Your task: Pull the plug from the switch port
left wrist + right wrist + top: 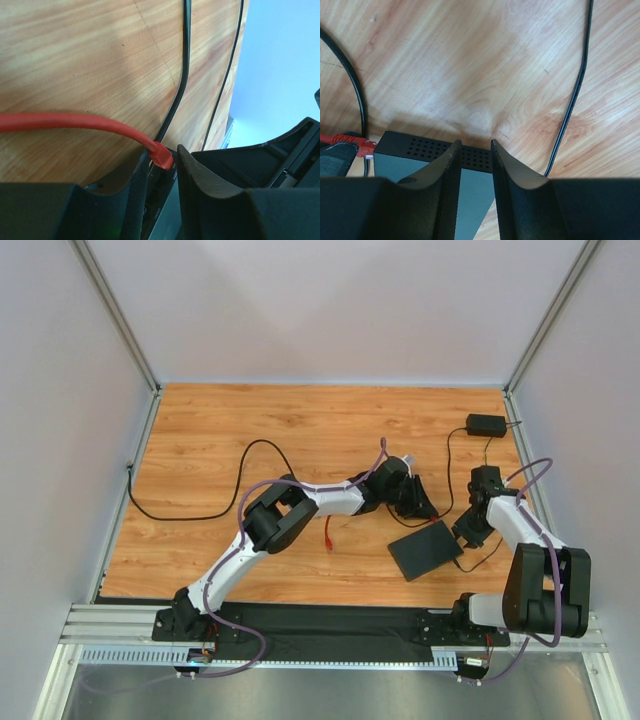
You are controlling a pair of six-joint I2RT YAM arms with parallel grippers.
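While left hand (pixel 162 169) flanks one plug (pixel 161 156), right hand (pixel 474 146) one switch (pixel 405 148): grips unclear.

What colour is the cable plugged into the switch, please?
The cable and its plug are red. They show best in the left wrist view.

Two robot arms are reaching across a wooden table (pixel 250 440). The left gripper (pixel 412 502) is sitting at the far edge of a flat black switch box (pixel 425 550). The right gripper (pixel 468 532) is sitting at its right corner. A red cable (pixel 327 532) is showing beneath the left forearm.

Bare table (pixel 300 420) at far side, black cables (pixel 449 475) flanking switch (pixel 425 550), adapter brick (pixel 486 425) far right.
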